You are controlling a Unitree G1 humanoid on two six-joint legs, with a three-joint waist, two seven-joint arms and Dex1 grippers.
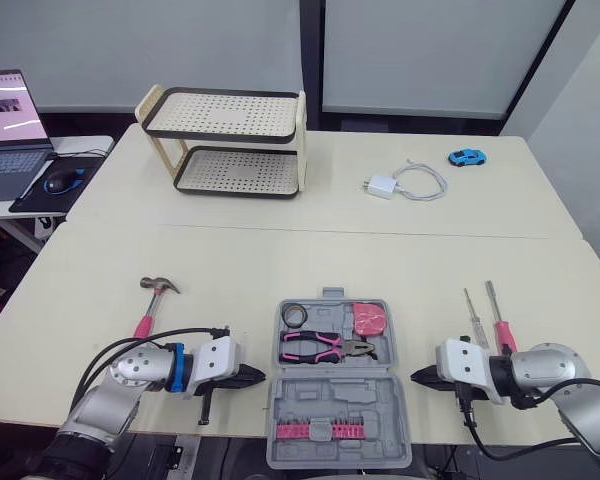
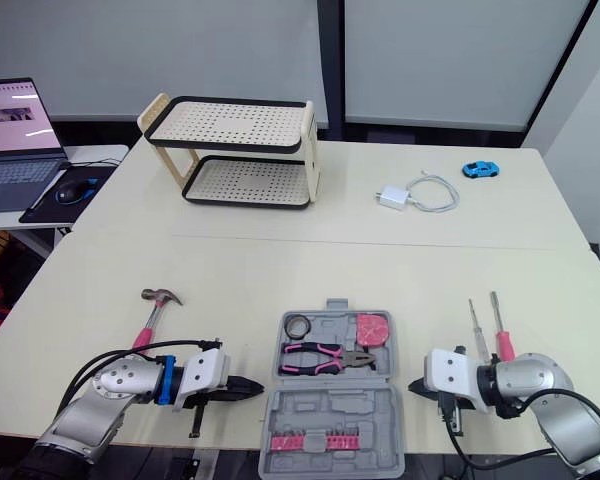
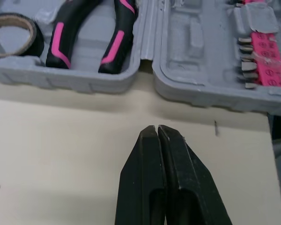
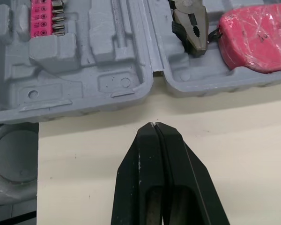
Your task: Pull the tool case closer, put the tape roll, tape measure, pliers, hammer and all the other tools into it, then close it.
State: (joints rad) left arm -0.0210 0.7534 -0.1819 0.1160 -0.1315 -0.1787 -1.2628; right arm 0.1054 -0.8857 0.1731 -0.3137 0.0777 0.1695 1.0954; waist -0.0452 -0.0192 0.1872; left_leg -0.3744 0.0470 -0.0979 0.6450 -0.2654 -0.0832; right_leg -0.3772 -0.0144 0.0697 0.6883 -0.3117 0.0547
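The left claw (image 3: 157,129) is pressed fully together, its two black fingers meeting at the tips with nothing between them. It lies low over the counter (image 1: 280,250), pointing at the left side of the tool case (image 1: 332,400), near it but with a strip of bare counter between. The right claw (image 4: 154,125) is closed tight and empty in the same way, aimed at the case's right side and likewise apart from it. The case lies open at the front edge of the counter, between the two claws. Its far half holds the tape roll (image 1: 296,315), the pliers (image 1: 325,347) and the pink tape measure (image 1: 368,320), and its near half holds a pink bit strip (image 1: 320,431). The hammer (image 1: 152,303) lies on the counter left of the case. Two screwdrivers (image 1: 495,310) lie on its right.
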